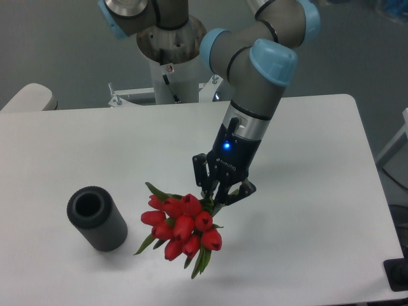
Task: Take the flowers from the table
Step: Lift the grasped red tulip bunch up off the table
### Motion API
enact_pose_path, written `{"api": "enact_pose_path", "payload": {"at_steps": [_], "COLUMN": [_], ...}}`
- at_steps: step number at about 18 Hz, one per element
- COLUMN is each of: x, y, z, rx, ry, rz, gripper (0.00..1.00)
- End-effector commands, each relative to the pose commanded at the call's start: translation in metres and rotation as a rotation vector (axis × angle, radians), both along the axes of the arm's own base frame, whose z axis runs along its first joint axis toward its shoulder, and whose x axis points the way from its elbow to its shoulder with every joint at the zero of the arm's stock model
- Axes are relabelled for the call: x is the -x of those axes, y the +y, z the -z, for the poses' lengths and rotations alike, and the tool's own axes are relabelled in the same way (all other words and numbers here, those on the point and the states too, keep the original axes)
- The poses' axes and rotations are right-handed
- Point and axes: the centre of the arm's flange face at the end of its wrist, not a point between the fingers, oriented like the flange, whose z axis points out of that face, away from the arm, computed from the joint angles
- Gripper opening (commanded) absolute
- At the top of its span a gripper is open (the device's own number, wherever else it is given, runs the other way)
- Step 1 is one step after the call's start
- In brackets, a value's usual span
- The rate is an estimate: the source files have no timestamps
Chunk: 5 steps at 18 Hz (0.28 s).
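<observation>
Gripper (220, 194) clamped on stems of flowers (182, 226), just behind the red buds. Bunch apparently raised clear of table (319, 210), heads drooping forward and down since gripped at the stems only. Dark ribbed cylinder (97, 218) lying well apart to the left, untouched. Lift judged nearly complete.

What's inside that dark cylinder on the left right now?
The dark ribbed cylinder lies apart from the flowers, which the gripper holds. Its open end faces the camera and shows only a dark hollow; nothing is visible inside, but the far depth is in shadow.
</observation>
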Motion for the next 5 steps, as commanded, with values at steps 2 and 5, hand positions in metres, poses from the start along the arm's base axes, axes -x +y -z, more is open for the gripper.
{"api": "enact_pose_path", "payload": {"at_steps": [2, 5], "x": [0.0000, 0.0000], "y": [0.0001, -0.0005], "z": [-0.0013, -0.0002], "rx": [-0.019, -0.022], "ry": [-0.012, -0.018], "rz": [0.006, 0.007], "gripper": [0.15, 0.15]}}
